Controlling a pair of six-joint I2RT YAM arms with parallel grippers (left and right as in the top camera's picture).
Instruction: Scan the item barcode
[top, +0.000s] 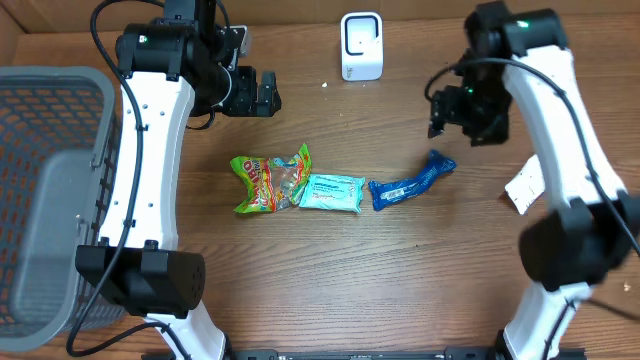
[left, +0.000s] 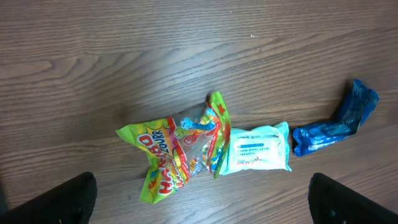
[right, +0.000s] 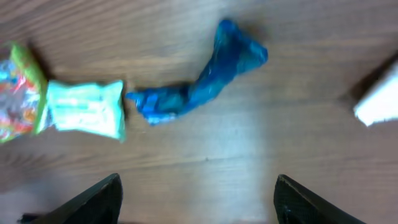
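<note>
Three packets lie in a row mid-table: a green candy bag (top: 270, 181) (left: 180, 149), a mint wipes pack (top: 332, 192) (left: 256, 149) and a crumpled blue packet (top: 410, 183) (right: 199, 87). A white barcode scanner (top: 361, 46) stands at the back edge. My left gripper (top: 252, 92) (left: 202, 208) hovers behind the candy bag, open, nothing between its fingers (left: 53, 202). To the right of and above the blue packet, my right gripper (top: 458, 112) (right: 196, 202) is open and holds nothing.
A grey mesh basket (top: 45, 190) fills the table's left side. A white tagged item (top: 523, 190) (right: 379, 99) lies right of the blue packet, by the right arm. The candy bag and wipes pack touch end to end.
</note>
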